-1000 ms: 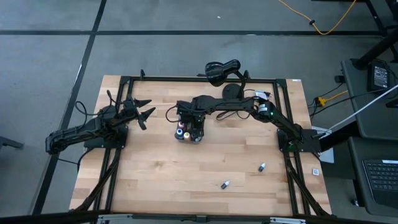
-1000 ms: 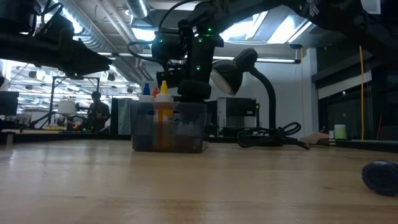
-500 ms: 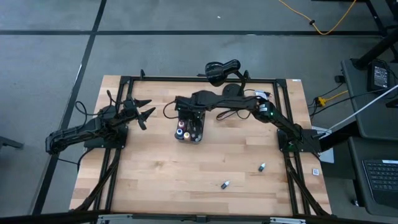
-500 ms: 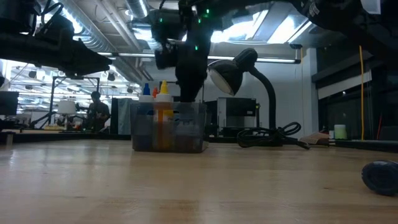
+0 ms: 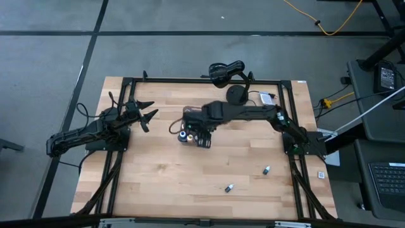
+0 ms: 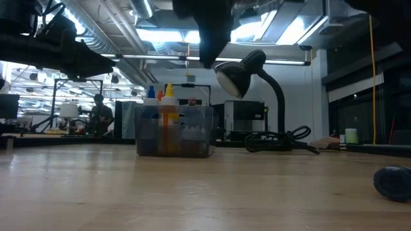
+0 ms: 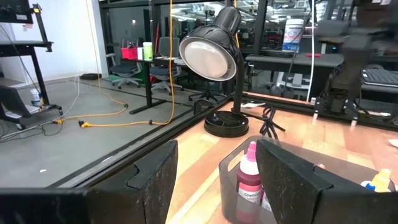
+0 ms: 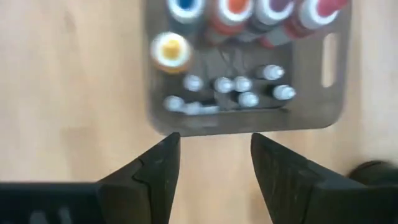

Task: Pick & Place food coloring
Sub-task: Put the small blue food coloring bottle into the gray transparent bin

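Note:
A gray tray [image 8: 333, 102] holds the food coloring: a row of bottles with blue, orange, pink and red caps [image 8: 235, 11], a yellow-capped one [image 8: 169, 51] and several tiny white-capped ones [image 8: 236, 85]. The tray [image 5: 183, 131] stands mid-table. Two more tiny bottles lie loose near the front right [image 5: 266, 170] [image 5: 228, 187]. My right gripper [image 8: 214, 155] hangs open high above the tray's near edge, pointing down, with nothing between its fingers. My left gripper [image 5: 149, 115] waits open at the table's left, level, pointing toward the tray.
A black desk lamp [image 5: 226, 71] with a round base [image 5: 237, 94] and a cable stands at the far edge behind the tray. A dark blurred object [image 6: 392, 181] lies close to the low camera at the right. Bare wood stretches across the near half of the table.
My right gripper has risen out of the tray to well above it, shifting a little toward the table's right and near edge. The tray and its bottles stay where they were.

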`<move>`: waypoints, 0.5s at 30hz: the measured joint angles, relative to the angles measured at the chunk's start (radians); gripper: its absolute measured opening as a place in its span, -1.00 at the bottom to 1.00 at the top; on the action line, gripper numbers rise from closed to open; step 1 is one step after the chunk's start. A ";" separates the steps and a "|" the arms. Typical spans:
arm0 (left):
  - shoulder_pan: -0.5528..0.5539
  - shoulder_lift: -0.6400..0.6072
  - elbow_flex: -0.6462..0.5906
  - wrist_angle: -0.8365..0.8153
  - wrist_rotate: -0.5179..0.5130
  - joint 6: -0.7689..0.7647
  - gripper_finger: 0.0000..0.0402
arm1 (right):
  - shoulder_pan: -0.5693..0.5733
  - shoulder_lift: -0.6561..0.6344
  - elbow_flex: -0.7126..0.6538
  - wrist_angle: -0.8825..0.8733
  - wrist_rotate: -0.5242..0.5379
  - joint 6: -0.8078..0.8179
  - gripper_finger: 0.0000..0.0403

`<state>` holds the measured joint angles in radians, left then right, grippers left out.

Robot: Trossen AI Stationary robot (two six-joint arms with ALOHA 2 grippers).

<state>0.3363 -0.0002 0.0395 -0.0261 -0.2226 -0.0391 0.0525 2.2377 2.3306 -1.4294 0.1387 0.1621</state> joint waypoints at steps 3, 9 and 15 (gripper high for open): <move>0.000 0.000 0.000 0.000 0.000 0.000 0.06 | 0.059 -0.015 0.000 0.008 0.003 0.123 -0.01; 0.000 0.000 0.000 0.000 0.000 0.000 0.06 | 0.172 -0.026 0.000 0.007 0.001 0.315 0.19; 0.000 0.000 0.000 0.000 0.000 0.000 0.06 | 0.265 -0.029 0.000 -0.047 0.054 0.565 0.49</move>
<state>0.3365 -0.0002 0.0395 -0.0261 -0.2228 -0.0391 0.3173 2.2082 2.3306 -1.4767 0.1928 0.7270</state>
